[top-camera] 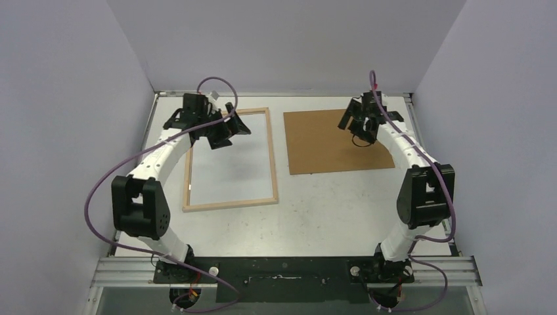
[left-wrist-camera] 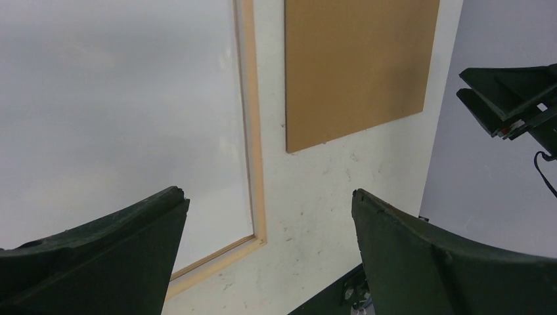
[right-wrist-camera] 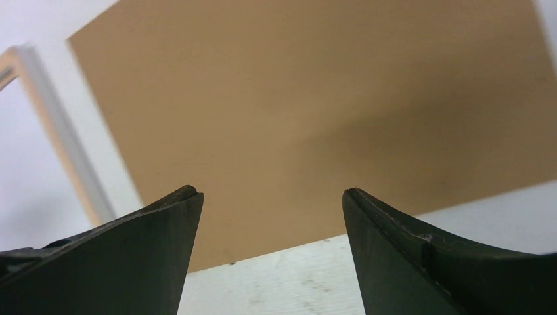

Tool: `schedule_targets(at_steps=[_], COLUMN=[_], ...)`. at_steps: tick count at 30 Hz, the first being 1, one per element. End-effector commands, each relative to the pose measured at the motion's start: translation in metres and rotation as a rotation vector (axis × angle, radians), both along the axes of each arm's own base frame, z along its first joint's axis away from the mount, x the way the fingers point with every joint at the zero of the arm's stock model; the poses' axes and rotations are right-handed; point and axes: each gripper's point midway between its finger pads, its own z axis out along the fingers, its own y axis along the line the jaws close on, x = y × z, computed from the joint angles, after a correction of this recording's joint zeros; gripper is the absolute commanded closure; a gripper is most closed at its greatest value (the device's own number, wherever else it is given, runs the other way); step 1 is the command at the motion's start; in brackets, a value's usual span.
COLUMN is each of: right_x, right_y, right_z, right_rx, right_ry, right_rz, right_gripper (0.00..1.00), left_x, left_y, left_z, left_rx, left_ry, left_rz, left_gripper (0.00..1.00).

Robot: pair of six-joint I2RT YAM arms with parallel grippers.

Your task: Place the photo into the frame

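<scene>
The left gripper [left-wrist-camera: 269,197] has its two fingers spread wide and nothing is between them. It hangs above the far right part of the frame [top-camera: 230,202], without touching it. In the left wrist view one wooden rail of the frame runs down to a corner that lies in the gap between the fingers. The frame lies flat on the table [top-camera: 328,216] with its pale bare-wood side up, on the left half. Inside its rails there is a plain pale surface; if this is the back of the photo, I cannot tell.

The right gripper [right-wrist-camera: 270,193] is also spread wide and holds nothing. It hovers over the brown backing board [top-camera: 328,141], near the far right part of it. This board lies flat just beside the frame, on its right, with a narrow strip of table between them.
</scene>
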Motion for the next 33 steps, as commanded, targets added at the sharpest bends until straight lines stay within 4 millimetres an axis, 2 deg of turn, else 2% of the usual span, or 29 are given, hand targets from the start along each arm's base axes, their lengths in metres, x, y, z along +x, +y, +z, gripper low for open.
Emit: schedule_targets(at_steps=[1,4,7,10,13,16,21,25,33], right_x=[-0.026,-0.036,-0.043,-0.050,-0.051,-0.047,-0.043,-0.042,-0.032], right_y=[-0.077,-0.120,-0.153,-0.179,-0.199,-0.208,-0.211,-0.221,-0.216], right_z=[-0.023,-0.031,-0.043,-0.050,-0.053,-0.064,-0.084,-0.091,-0.108], right_rx=[-0.135,-0.155,-0.129,-0.111,-0.103,-0.082,-0.068,-0.074,-0.028], right_ry=[0.100,0.126,0.150,0.160,0.152,0.167,0.207,0.222,0.267], right_rz=[-0.174,-0.286,-0.388,-0.462,-0.504,-0.496,-0.457,-0.461,-0.364], right_gripper=[0.20,0.20,0.20,0.20,0.20,0.20,0.20,0.20,0.20], left_x=[0.022,0.023,0.017,0.011,0.008,0.012,0.024,0.023,0.008], left_y=[-0.060,-0.092,-0.121,-0.150,-0.169,-0.176,-0.168,-0.172,-0.190], left_z=[0.014,-0.004,-0.024,-0.046,-0.071,-0.086,-0.104,-0.119,-0.130], left_rx=[-0.058,-0.029,0.098,0.156,0.202,0.241,0.394,0.393,0.300], left_ry=[-0.046,0.011,0.056,0.085,0.121,0.134,0.129,0.179,0.263], left_rz=[-0.065,-0.095,-0.149,-0.201,-0.207,-0.196,-0.162,-0.129,-0.098], left_gripper=[0.06,0.14,0.15,0.15,0.16,0.16,0.16,0.16,0.21])
